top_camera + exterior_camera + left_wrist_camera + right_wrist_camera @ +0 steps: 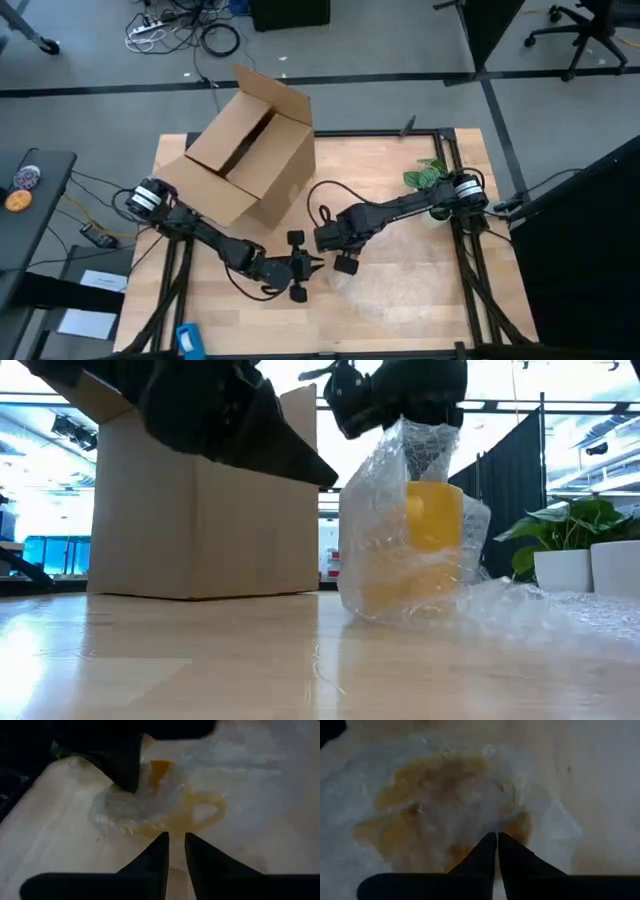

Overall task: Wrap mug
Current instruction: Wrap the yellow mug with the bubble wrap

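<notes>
Wooden table, cardboard box, right hand pinching plastic sheet over mug, left hand open.

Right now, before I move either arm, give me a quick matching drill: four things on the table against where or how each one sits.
Things:
1. mug
2. cardboard box
3. potted plant
4. right gripper

States:
A. flaps open, at the table's far left
B. by the right arm's base
C. covered in clear bubble wrap
D. shut on the wrap, above the mug

Pairs: 1-C, 2-A, 3-B, 4-D
</notes>
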{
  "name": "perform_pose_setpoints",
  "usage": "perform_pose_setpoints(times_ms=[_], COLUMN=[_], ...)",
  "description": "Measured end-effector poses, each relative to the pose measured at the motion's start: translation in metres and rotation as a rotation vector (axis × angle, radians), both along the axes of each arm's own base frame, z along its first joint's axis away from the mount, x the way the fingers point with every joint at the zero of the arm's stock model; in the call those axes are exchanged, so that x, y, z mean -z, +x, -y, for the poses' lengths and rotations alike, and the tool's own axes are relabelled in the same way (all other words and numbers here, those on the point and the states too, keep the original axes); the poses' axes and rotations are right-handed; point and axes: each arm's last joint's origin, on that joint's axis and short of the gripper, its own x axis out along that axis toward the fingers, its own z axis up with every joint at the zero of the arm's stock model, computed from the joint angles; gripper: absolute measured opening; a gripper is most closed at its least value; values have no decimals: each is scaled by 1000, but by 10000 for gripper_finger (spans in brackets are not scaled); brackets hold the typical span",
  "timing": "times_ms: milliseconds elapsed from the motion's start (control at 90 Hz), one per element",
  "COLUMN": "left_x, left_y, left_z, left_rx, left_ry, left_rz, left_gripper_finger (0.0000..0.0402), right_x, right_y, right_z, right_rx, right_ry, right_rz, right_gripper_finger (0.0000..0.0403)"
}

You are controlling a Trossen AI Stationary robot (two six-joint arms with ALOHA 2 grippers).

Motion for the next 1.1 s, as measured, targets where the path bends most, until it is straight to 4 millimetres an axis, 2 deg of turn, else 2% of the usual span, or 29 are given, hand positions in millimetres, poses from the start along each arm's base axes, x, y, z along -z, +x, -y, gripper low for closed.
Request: perform_pose_setpoints(times_ms=[156, 300, 444, 767, 1100], left_x=[2, 8, 9, 8, 8], left_y=[4, 9, 13, 14, 15], left_z=[1, 2, 0, -1, -2], left_rx=[-3, 4, -3, -10, -16], left_ry=[-19, -14, -22, -28, -36], left_rz=[37, 63, 87, 99, 103], left_gripper_finger=[48, 48, 48, 48, 48], right_x=[23, 24, 10, -35, -58], right_y=[2, 3, 5, 4, -4], right_z=[-3, -6, -11, -22, -51], right_rx=[-15, -26, -51, -64, -61], right_ry=[60, 75, 76, 67, 78], right_rz=[67, 82, 78, 88, 122], right_gripper_finger=[0, 0, 0, 0, 0])
